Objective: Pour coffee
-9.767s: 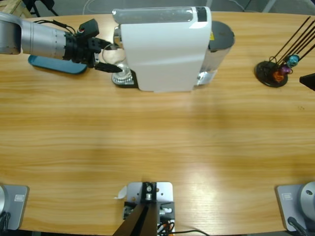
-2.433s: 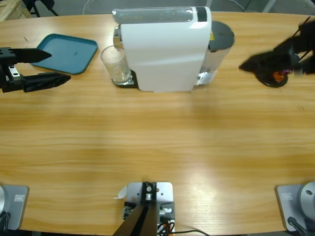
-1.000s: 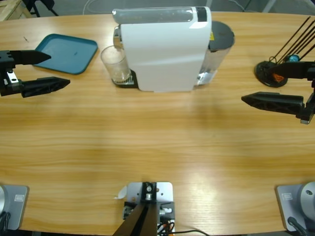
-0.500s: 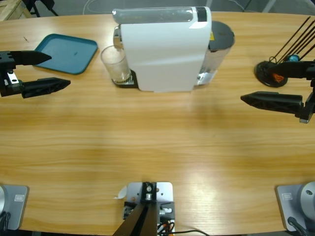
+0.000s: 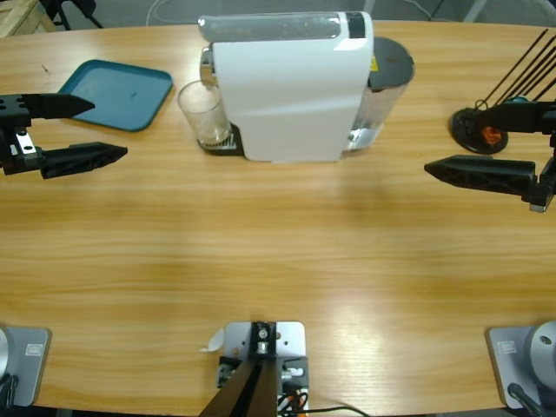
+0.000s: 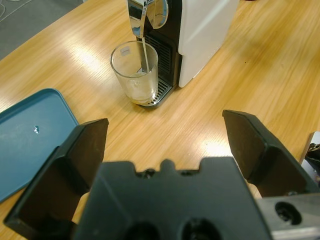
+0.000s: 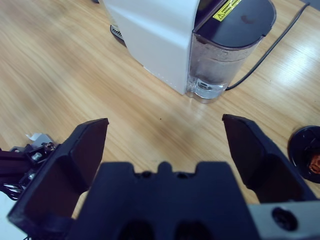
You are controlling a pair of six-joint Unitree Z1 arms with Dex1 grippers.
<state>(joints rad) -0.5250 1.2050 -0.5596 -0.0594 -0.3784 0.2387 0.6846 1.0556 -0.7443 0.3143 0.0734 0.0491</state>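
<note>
One clear round glass tumbler (image 6: pixel 135 70) under glossy white machine (image 5: pixel 291 87)

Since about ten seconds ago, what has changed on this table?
The left gripper let go of the glass, leaving it under the coffee machine spout, and drew back to the table's left edge, jaws open, uncovering the teal tray. The right gripper came in from the right, open, beside the capsule stand. The machine and stand stayed put.
</note>
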